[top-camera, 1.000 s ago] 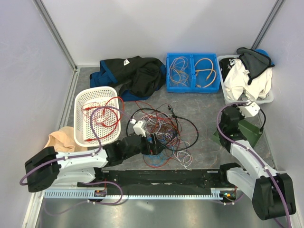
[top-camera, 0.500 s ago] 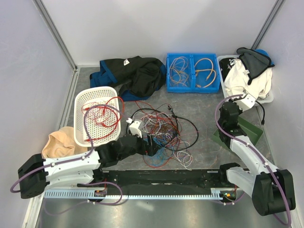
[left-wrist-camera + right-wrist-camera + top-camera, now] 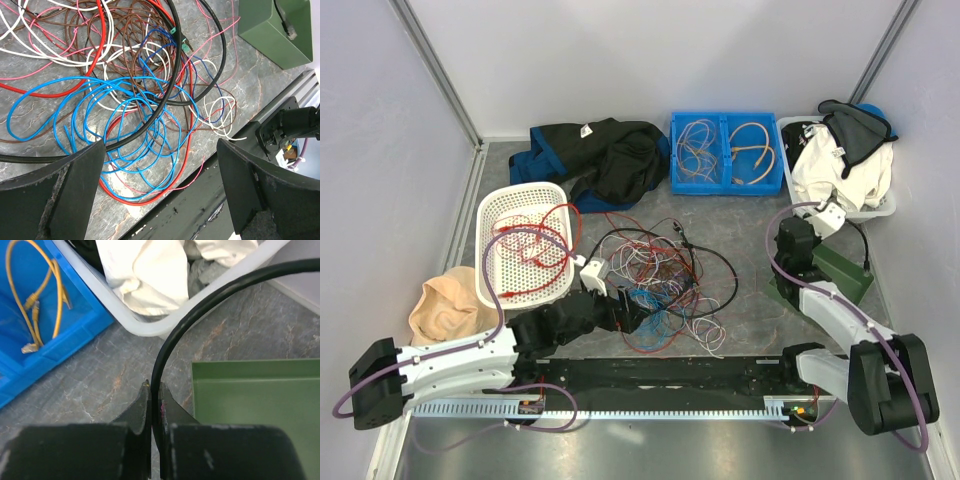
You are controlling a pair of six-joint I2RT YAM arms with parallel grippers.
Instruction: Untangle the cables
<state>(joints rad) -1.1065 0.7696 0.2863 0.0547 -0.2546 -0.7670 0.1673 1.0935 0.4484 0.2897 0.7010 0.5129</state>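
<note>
The cables (image 3: 665, 280) lie in a loose tangle of red, black, white, brown and blue wires in the middle of the table. My left gripper (image 3: 632, 312) hovers low over the tangle's near side. It is open, with blue loops (image 3: 125, 115) and a red wire between its wide-apart fingers (image 3: 75, 190). My right gripper (image 3: 155, 390) is shut on a thick black cable (image 3: 225, 290) that arcs up and to the right. It hangs by the left edge of the green tray (image 3: 260, 400), where the black cable (image 3: 865, 250) loops over the tray.
A white basket (image 3: 490, 215) holding a red cable stands at the left, with a beige cloth (image 3: 440, 305) beside it. At the back are a dark jacket (image 3: 600, 160), a blue bin (image 3: 725, 185) with sorted cables, and a clear bin (image 3: 790, 190) of clothes. A black rail (image 3: 660, 372) runs along the near edge.
My left arm has shifted slightly left, the open gripper still over the tangle. My right gripper has moved a little lower with the black cable still in it.
</note>
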